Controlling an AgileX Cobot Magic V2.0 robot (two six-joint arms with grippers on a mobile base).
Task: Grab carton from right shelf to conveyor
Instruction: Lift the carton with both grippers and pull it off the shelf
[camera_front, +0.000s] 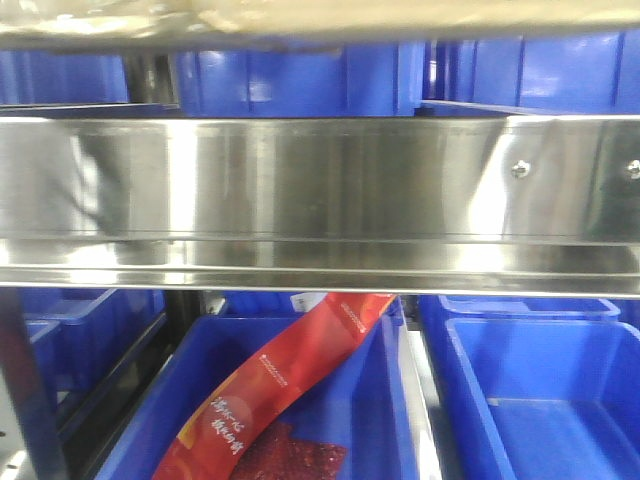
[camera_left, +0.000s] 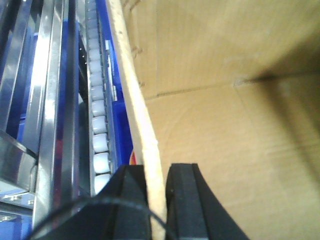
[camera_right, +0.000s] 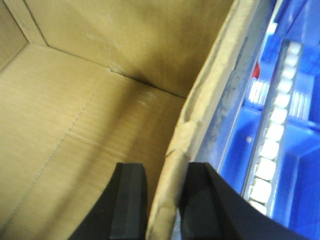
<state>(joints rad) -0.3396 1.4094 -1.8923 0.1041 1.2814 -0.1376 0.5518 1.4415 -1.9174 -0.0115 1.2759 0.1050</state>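
**Both grippers clamped on the carton's walls at the steel rack**

Closest to the left wrist camera, the left gripper (camera_left: 157, 192) was closed on the thin top edge of one wall of the carton (camera_left: 225, 125). One black finger sat inside the box and the other outside, both pressed against the pale cut edge. The carton's open interior spread to the right of that wall, plain brown corrugated board with a flap seam across the floor and a shadow in the far corner. Just outside the wall ran a row of white rollers (camera_left: 98, 125) in a steel track, with blue plastic between the track and the box.

The right gripper (camera_right: 165, 192) was likewise shut on the opposite wall, whose edge looked crumpled and wrinkled where it passed between the fingers. The box's floor and back wall lay to the left of it. To the right were blue bins (camera_right: 300, 165) and another line of white rollers.

In the front view a steel shelf (camera_front: 300, 180) filled the middle of the picture. Its broad mirror-like rail carried two screw heads (camera_front: 520, 168) near its right end. More blue bins stood above and below the rail, and one lower bin held a long red packet (camera_front: 285, 385) with white lettering. A blurred tan strip (camera_front: 200, 20) along the top edge might have been the carton's underside, but the view was too soft to tell.
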